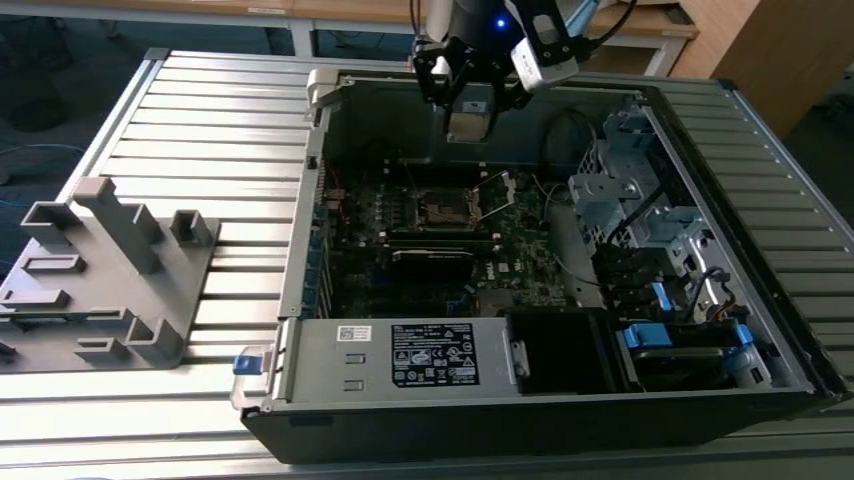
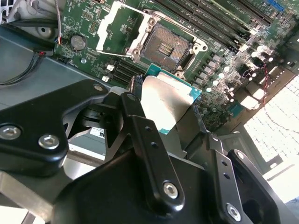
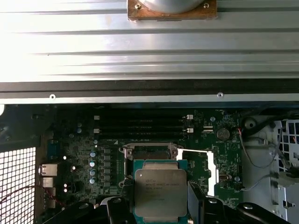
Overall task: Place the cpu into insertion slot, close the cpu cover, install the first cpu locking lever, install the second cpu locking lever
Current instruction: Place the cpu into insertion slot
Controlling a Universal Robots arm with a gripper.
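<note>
Here the tool (image 2: 163, 109) grips the cpu (image 3: 160, 192), seemingly above the insertion slot (image 2: 164, 44).

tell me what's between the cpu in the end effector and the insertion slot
Nothing but open air: in the second wrist view the cpu hangs above the uncovered insertion slot, cpu cover swung aside.

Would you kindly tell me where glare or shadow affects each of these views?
First wrist view: glare washes out the ribbed table, though the cpu in the gripper is evenly lit. Second wrist view: the vented case wall is blown out white, while the insertion slot is moderately lit. Exterior view: the motherboard lies in shadow, and a blue light glows on the arm.
</note>
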